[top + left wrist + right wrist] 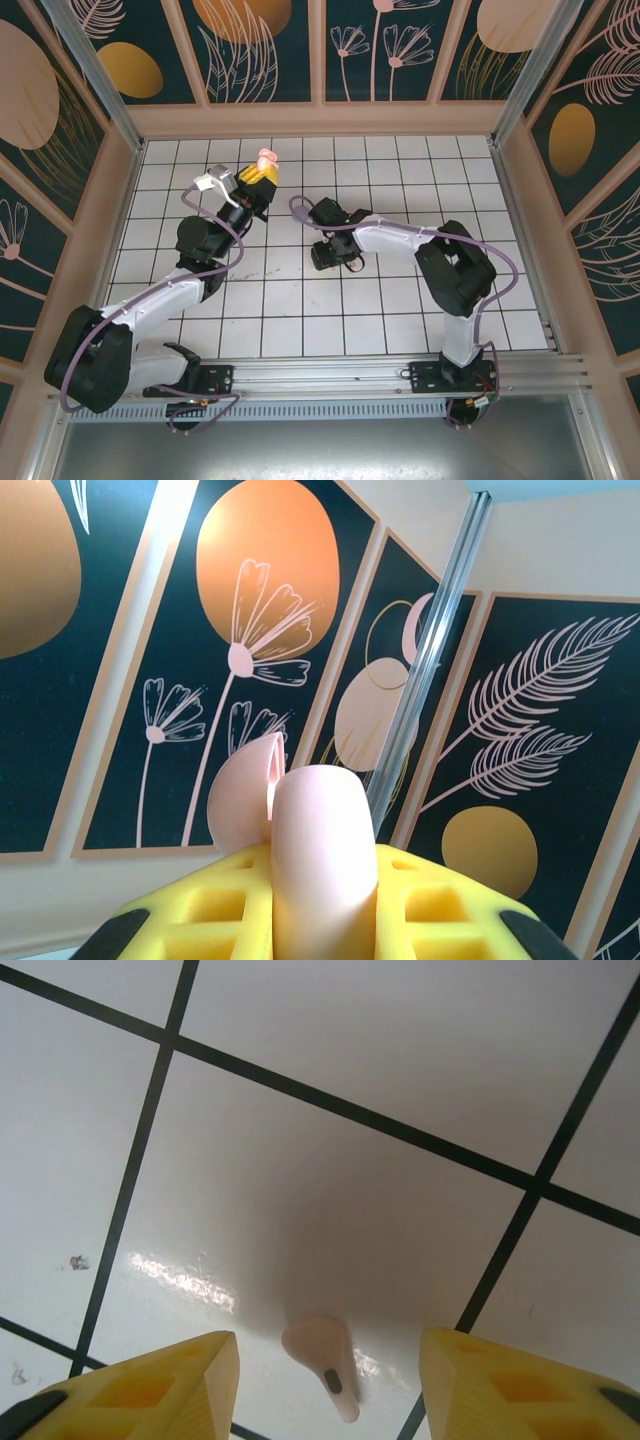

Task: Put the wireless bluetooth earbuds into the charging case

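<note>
Bright even light, with glare and a soft shadow on glossy tiles [350, 1020].

We see the left pincer [325, 920] low in frame, its yellow fingers [200, 910] pressed vs. both sides of a pale pink charging case [325, 850], clamped tight. The case stands upright betw. them, rounded top up, w/ its lid [245, 790] swung open to the left-rear. Behind it are wall panels [120, 730], dark teal w/ an orange disc [270, 580], line-drawn flowers & fern leaves, edged in pale strips. A metal post [430, 650] runs diagonally from top right down to just behind the case. We can't tell whether anything sits inside the case.
</note>
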